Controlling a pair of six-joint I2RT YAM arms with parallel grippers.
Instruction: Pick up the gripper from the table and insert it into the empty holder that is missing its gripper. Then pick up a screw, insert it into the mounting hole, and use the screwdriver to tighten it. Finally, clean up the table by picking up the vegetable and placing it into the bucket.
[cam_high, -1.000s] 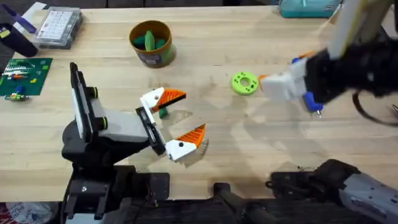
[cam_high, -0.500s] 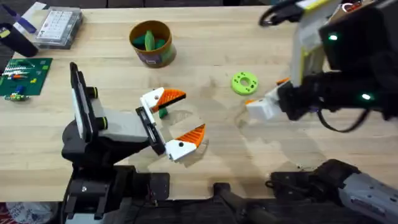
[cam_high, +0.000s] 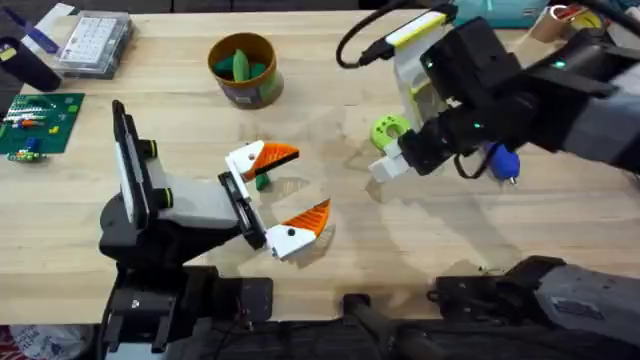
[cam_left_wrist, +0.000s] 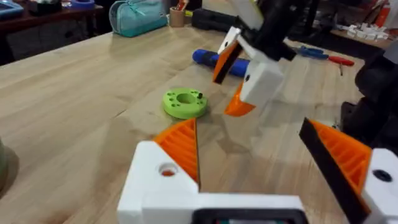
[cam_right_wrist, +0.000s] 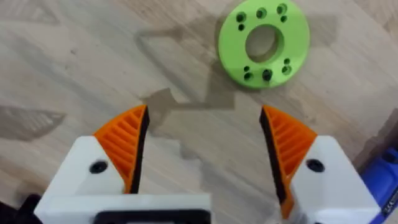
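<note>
The left arm lies low over the near-left part of the counter (cam_high: 480, 250), its forearm level and pointing toward the middle. The left end effector (cam_high: 290, 190) is spread wide, with nothing between its orange pads. A small dark-green vegetable (cam_high: 262, 181) lies on the wood just beside the farther finger (cam_high: 262, 157).

The right arm reaches in from the right, high and bent, its wrist turned down. The right end effector (cam_right_wrist: 205, 155) hangs above bare wood with its fingers apart and empty. The lime-green disc (cam_right_wrist: 263, 41) lies just beyond its fingertips, near the right-hand pad (cam_right_wrist: 287, 146). In the left wrist view that end effector hovers clear of the counter, between the disc and the blue screwdriver (cam_left_wrist: 217, 60).

In the overhead view the screwdriver's blue end shows under the right arm, and the bucket (cam_high: 243, 68) stands well apart toward the far edge, green pieces inside. A clear compartment box (cam_high: 93, 42) and a green circuit board (cam_high: 38, 122) sit at the far-left corner. Between the two end effectors the wood is open.
</note>
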